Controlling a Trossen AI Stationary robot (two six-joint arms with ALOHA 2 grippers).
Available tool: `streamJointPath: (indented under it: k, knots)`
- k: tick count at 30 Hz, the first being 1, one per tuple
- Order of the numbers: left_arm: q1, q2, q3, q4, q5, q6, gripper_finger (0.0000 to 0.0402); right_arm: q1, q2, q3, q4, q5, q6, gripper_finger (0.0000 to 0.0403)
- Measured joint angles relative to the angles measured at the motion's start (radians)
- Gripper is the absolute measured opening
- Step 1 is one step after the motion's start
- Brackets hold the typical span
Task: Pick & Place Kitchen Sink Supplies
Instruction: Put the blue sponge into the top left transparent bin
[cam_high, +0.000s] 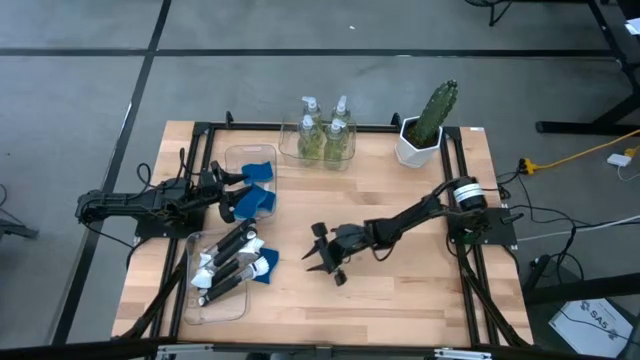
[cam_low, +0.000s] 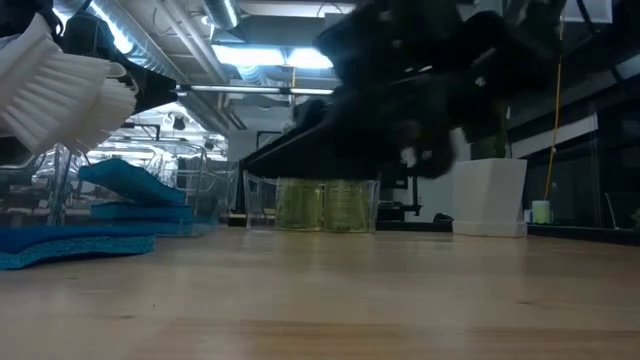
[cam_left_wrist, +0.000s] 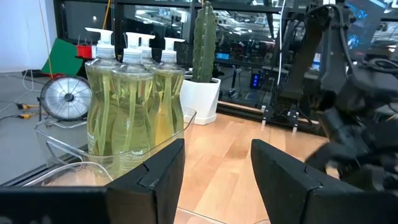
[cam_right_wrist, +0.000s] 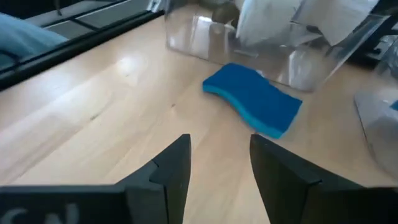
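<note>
The loose blue sponge (cam_right_wrist: 254, 98) lies flat on the bench (cam_high: 400, 290), just beside the clear bin (cam_high: 222, 292) that holds the brushes (cam_high: 228, 262) and touching or nearly touching its wall. The right tool (cam_high: 322, 259) hangs over bare wood near it, aimed its way, with its two fingers (cam_right_wrist: 168, 168) parted and nothing between them. If this sponge is the next pick, the main risk is that closeness: a finger coming down on the bin side could strike the wall, shove the bin, or jostle the white brush heads that stick out over it. The sponge is soft and low, so a shallow close could pinch only an edge and let it fold or slip free, while a deep one would scrape the bench. The gap between the fingers looks modest against the sponge, so closing across its length could just push it along. The left tool (cam_high: 232, 193) waits over the other bin (cam_high: 248, 160) with sponges, also parted and empty, close to the bottles (cam_high: 325, 130); a swing there could tip one.
</note>
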Motion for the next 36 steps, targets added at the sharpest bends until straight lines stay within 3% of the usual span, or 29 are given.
streamJointPath:
  k: [10,14,20,36]
  knots:
    - [0.0,0.0,0.0,0.0,0.0,0.0,0.018,0.011,0.192,0.25,-0.012,0.019,0.028,0.0163]
    - [0.0,0.0,0.0,0.0,0.0,0.0,0.018,0.009,0.251,0.372,-0.15,0.02,0.067,0.0163]
    - [0.0,0.0,0.0,0.0,0.0,0.0,0.018,0.01,0.321,0.535,-0.376,0.019,-0.063,0.0163]
    - [0.0,0.0,0.0,0.0,0.0,0.0,0.018,0.031,0.341,0.581,-0.377,0.057,-0.463,0.0163]
